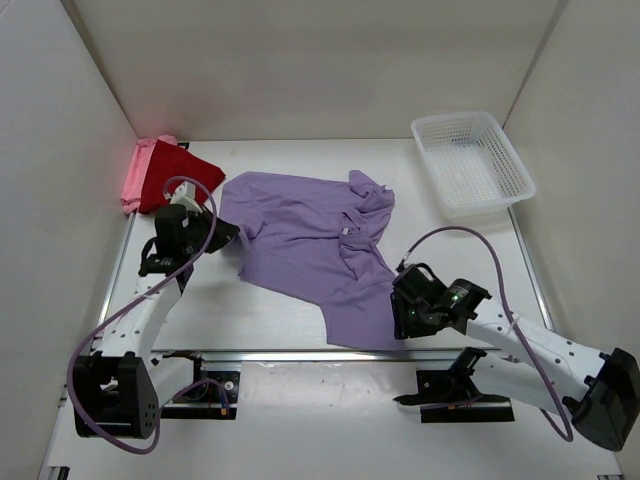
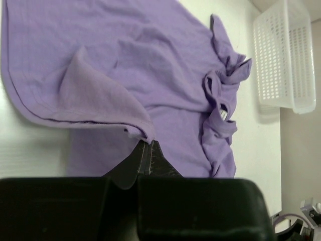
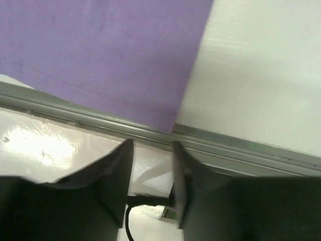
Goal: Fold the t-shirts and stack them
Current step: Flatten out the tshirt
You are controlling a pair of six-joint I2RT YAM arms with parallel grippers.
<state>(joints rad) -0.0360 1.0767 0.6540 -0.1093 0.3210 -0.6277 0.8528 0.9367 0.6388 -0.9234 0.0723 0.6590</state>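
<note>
The lavender collared t-shirt (image 1: 300, 240) lies spread and rumpled across the middle of the table. My left gripper (image 1: 237, 238) is at its left edge, shut on a raised fold of the lavender fabric (image 2: 143, 131). My right gripper (image 3: 152, 145) is open over the table's front rail, its fingers empty, just short of the shirt's near hem corner (image 3: 168, 123); in the top view the right gripper (image 1: 398, 322) sits at that lower right corner. The pink t-shirt (image 1: 132, 182) and the dark red t-shirt (image 1: 172, 172) lie bunched together at the far left.
A white mesh basket (image 1: 470, 160) stands at the back right, also in the left wrist view (image 2: 286, 60). A metal rail (image 3: 241, 145) runs along the table's near edge. White walls close in the left, back and right sides.
</note>
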